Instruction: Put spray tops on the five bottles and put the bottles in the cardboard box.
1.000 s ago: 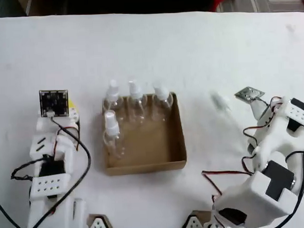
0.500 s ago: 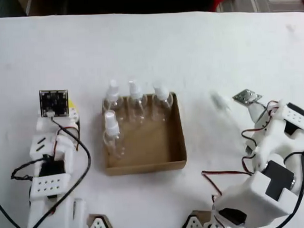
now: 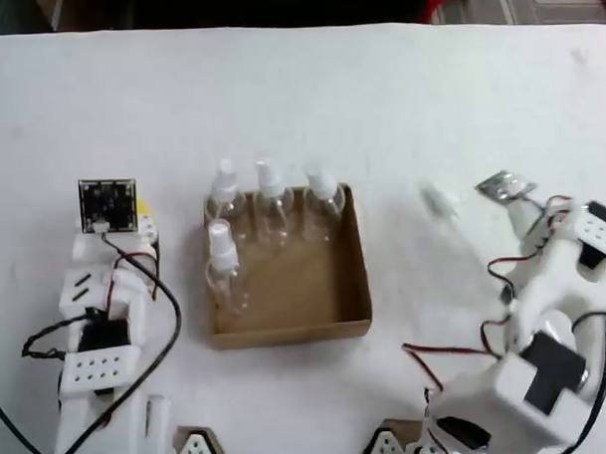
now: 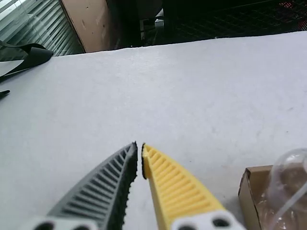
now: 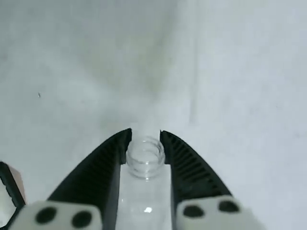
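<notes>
While the left gripper (image 4: 139, 146) rests closed, right gripper (image 5: 145, 133) clamped on uncapped bottle (image 5: 145, 159).

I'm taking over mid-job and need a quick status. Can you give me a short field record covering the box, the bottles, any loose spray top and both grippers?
Box: brown cardboard box, open, on the white table
In box: four capped clear plastic bottles, three along the far wall, one nearer, on the left arm's side
Fifth bottle: uncapped clear bottle, neck between the fingers of the right gripper
Loose part: white spray top lying on the table between box and right arm
Left gripper: shut, empty
Left to do: cap and box the fifth bottle
</notes>
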Controlling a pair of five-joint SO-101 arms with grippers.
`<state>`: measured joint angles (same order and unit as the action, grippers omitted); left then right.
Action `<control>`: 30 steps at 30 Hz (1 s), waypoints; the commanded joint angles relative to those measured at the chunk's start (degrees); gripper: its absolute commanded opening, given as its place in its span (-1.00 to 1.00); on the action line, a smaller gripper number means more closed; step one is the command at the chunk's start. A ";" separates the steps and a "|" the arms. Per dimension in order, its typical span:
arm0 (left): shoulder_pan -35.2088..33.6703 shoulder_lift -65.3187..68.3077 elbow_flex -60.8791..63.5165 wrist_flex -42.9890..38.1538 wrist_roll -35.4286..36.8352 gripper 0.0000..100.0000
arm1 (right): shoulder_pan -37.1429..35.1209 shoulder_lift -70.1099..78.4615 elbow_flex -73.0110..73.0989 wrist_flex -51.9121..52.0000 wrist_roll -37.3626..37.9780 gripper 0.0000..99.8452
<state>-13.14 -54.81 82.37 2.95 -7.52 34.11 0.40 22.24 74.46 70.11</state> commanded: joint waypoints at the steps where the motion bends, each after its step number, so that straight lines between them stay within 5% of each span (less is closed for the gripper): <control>1: 1.36 -0.31 -0.44 -1.49 -0.18 -0.95 | 1.80 -11.47 -3.78 6.20 0.79 -0.97; 13: 1.19 -0.31 -0.44 -1.23 -0.26 -0.95 | -1.45 -42.24 -0.26 11.21 -4.04 -0.97; 19: 1.10 -0.31 -0.35 -1.23 -0.26 -0.95 | -5.32 -41.01 3.96 10.68 -5.19 -0.92; 23: 1.10 -0.31 -0.35 -1.23 -0.26 -0.95 | -6.11 -34.07 7.82 7.25 -6.68 -0.64; 30: 1.10 -0.31 -0.35 -1.32 -0.26 -0.95 | -0.48 -34.59 13.54 16.92 34.29 -0.53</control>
<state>-12.70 -54.81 82.37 2.95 -7.52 28.75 -30.81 34.64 86.59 79.43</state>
